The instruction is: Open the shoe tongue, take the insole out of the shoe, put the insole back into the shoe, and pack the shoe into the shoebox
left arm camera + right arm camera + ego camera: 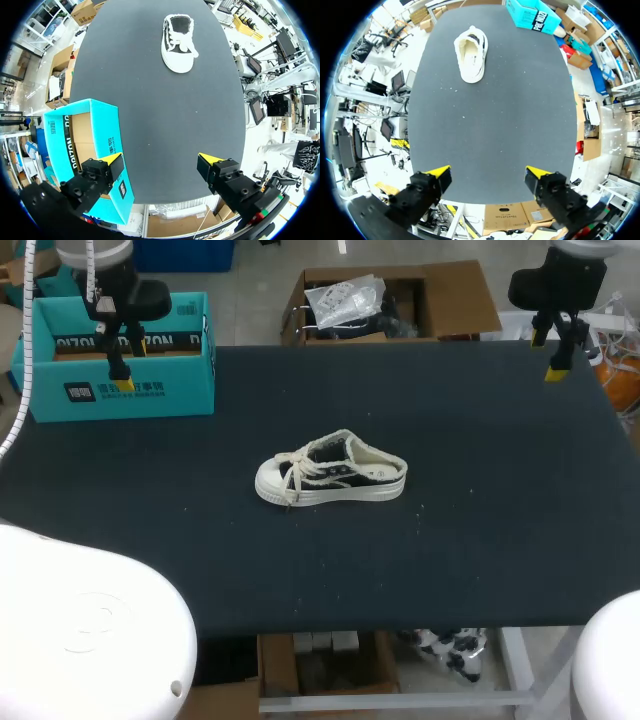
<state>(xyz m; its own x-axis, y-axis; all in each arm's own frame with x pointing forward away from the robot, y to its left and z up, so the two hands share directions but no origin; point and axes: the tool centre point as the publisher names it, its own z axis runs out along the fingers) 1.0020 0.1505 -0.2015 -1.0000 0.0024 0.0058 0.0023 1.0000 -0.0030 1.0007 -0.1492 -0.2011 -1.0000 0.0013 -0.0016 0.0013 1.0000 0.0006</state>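
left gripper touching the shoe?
Apart. The left wrist view shows a wide stretch of table between the open left gripper and the shoe ahead of it.

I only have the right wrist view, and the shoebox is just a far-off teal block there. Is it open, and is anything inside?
Observer: The shoebox is open on top. The left wrist view shows bare brown cardboard inside, as far as its floor can be seen.
Operator: Where is my left hand?
Observer: The left hand hangs above the table beside the box's long wall on the robot's side, open and holding nothing.
Operator: And the shoe's toe?
Observer: In the head view the shoe stands on its sole mid-table, toe toward your left.
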